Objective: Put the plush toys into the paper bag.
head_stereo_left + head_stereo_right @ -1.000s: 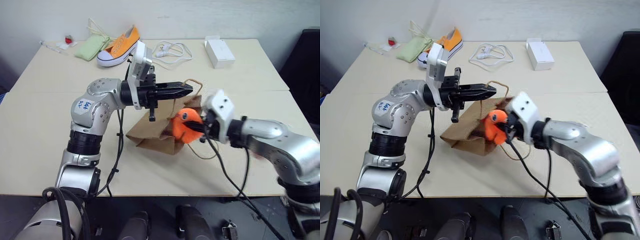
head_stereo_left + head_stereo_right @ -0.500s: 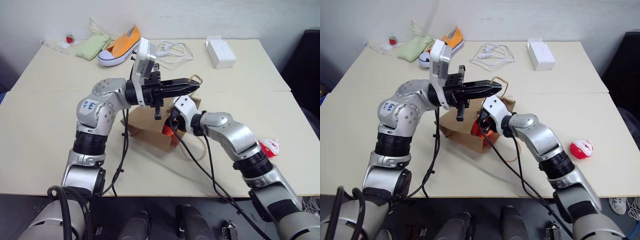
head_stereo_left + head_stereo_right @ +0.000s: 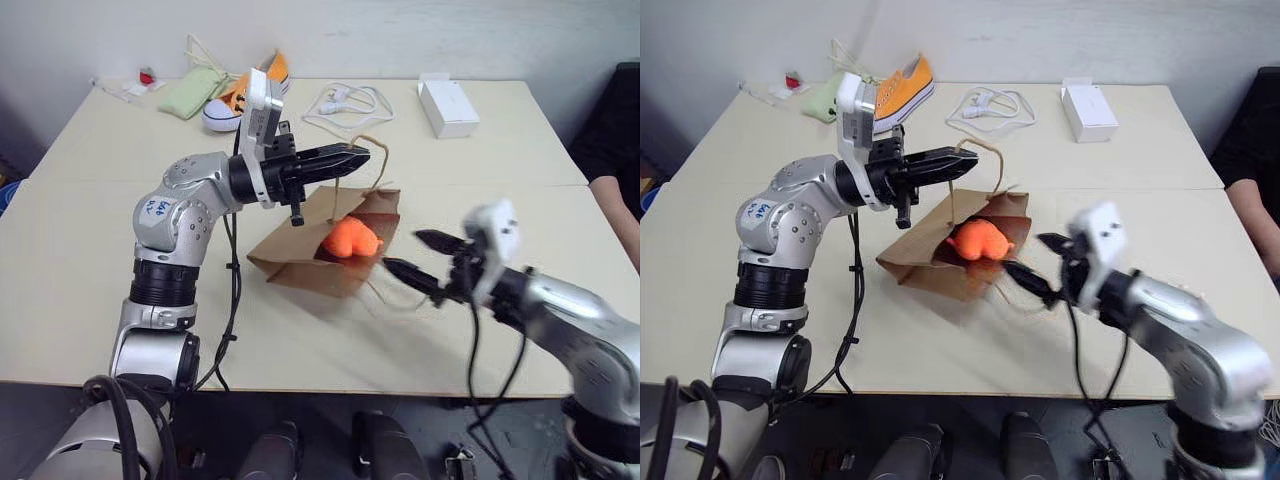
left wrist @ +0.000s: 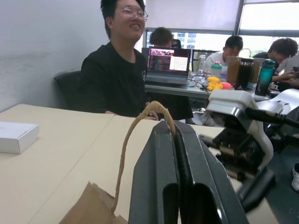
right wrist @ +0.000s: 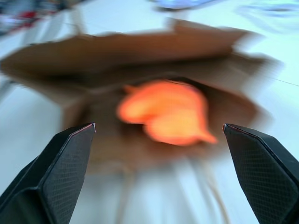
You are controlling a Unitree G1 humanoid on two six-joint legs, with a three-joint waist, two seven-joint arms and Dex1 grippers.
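The brown paper bag [image 3: 300, 262] lies on its side on the table, its mouth facing my right arm. My left gripper [image 3: 358, 155] is shut on one cord handle [image 4: 140, 128] and holds it up, so the mouth gapes. An orange plush toy [image 3: 350, 238] rests just inside the mouth, and it sits between my fingers in the right wrist view as the orange plush toy [image 5: 166, 112]. My right gripper [image 3: 412, 256] hovers to the right of the mouth, open and empty, its fingertips pointing at the toy without touching it.
An orange sneaker [image 3: 245, 92], a green pouch [image 3: 190, 92], a white cable [image 3: 345, 100] and a white box [image 3: 448, 105] lie along the table's far edge. A person's arm [image 3: 615, 205] shows at the right edge. Several people [image 4: 117, 70] sit beyond the table.
My right gripper has let go of the orange toy, opened wide and pulled back out of the bag to the right. The toy stays in the mouth. My left gripper still holds the handle.
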